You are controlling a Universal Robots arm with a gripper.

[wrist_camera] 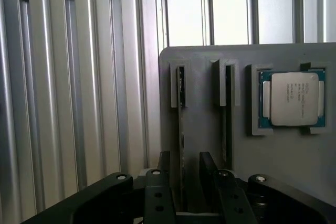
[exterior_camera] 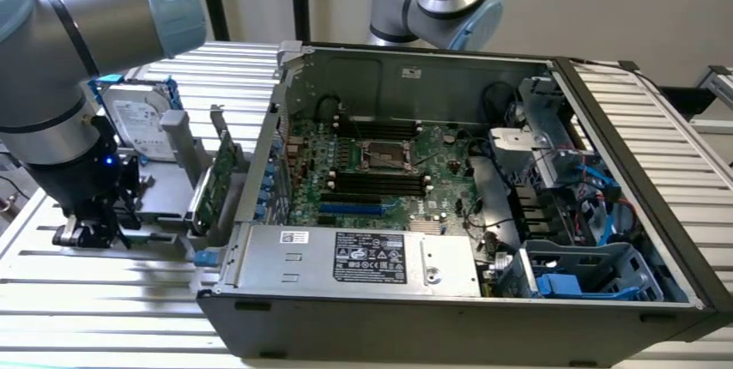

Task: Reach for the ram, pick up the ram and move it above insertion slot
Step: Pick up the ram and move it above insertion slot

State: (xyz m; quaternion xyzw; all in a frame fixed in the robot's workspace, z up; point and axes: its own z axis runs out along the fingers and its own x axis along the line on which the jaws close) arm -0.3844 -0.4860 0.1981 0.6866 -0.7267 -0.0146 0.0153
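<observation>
Wrist view: gripper is low over a gray holder. Its fingers are apart, w/ the ram standing edge-on btwn them in its groove. Jaws released, not clamped: a gap shows btwn the ram and one finger. The ram's groove is the one nearest the holder's edge by the bare slats. A 2nd groove is just beside it; can't tell what's in it. Past that a processor chip lies flat in a square recess.

Exterior view: arm stands at the exterior view's left, wrist low over the holder. A hard drive is upright at the holder's back, and a green expansion card is upright on the side facing the pc case. The case lies open, w/ a silver processor socket mid-board. The black insertion slot is one of a row beside it, near a short blue slot and the power supply. Ram and insertion slot are well apart.

Surface is a ribbed aluminium tabletop. Pale wall behind, and a 2nd arm past the case's back edge.
</observation>
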